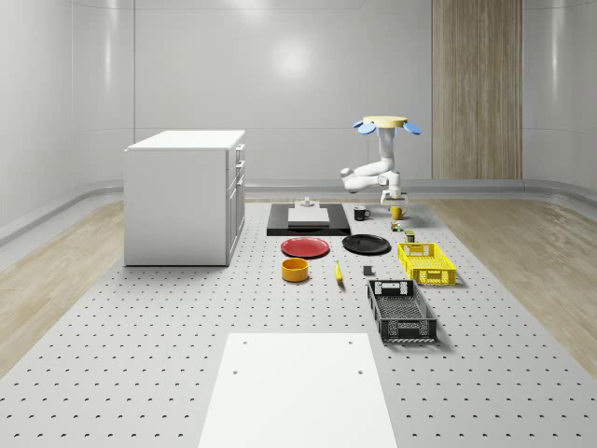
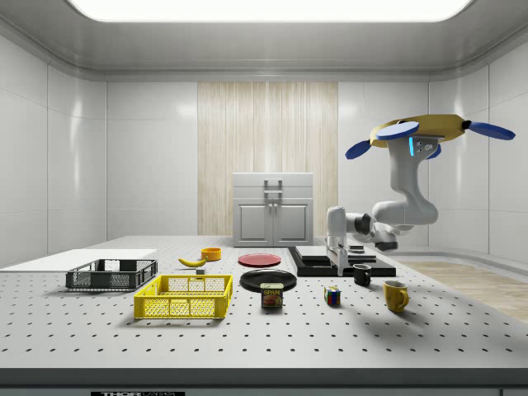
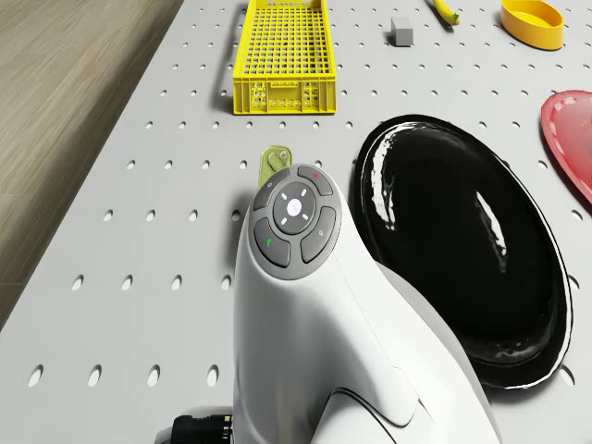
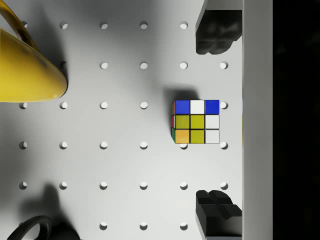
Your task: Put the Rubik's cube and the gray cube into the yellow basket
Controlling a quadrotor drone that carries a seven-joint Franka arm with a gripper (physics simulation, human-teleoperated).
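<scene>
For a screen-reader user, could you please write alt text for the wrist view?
A Rubik's cube sits on the perforated table, between the open gripper fingers. A yellow mug stands apart.

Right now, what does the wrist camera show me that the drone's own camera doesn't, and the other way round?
Wrist view: the Rubik's cube on the table, lined up between the open gripper fingers, with a yellow mug nearby. Drone view: the yellow basket, the gray cube beside it, the black plate and the arm's wrist from above. Both share the perforated table under the hovering drone.
</scene>
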